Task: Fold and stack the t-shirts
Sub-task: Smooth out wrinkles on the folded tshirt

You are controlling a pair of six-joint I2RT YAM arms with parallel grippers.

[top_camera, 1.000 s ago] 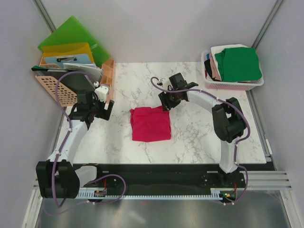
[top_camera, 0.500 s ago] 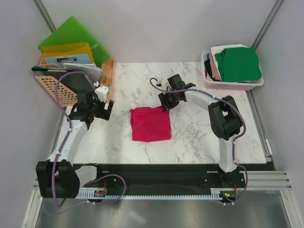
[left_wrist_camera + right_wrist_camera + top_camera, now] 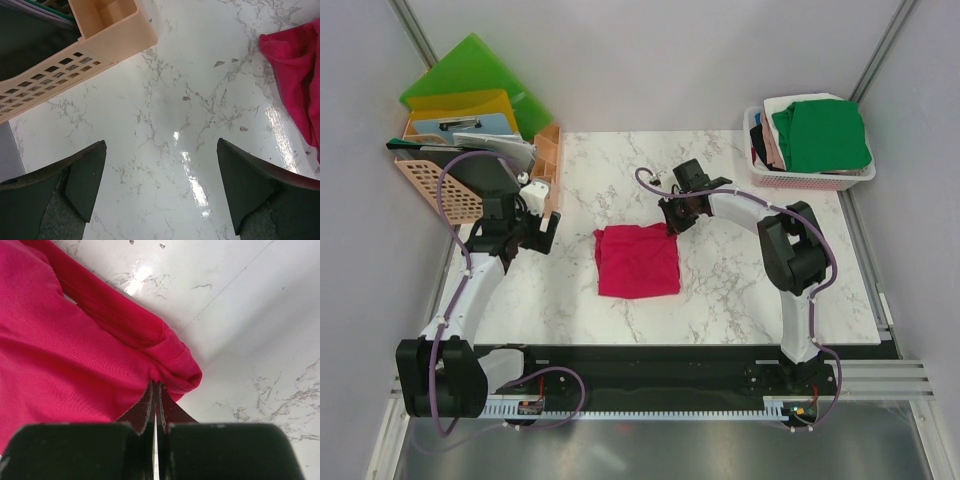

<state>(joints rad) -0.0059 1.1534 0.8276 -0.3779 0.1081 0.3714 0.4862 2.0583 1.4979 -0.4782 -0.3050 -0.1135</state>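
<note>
Corner of crimson t-shirt [image 3: 75, 360] sits pinched in right gripper [image 3: 155, 386]; left gripper [image 3: 161, 150] hangs spread wide over marble table [image 3: 165, 95].

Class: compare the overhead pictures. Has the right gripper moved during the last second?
Yes, slightly: the right gripper has edged down and is now shut on the crimson t-shirt at its far corner.

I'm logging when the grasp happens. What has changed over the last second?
The right end effector closed on the far right corner of the crimson t-shirt, and its arm's elbow shifted slightly left. The shirt lies where it was on the table. The left end effector stayed open and in place.
</note>
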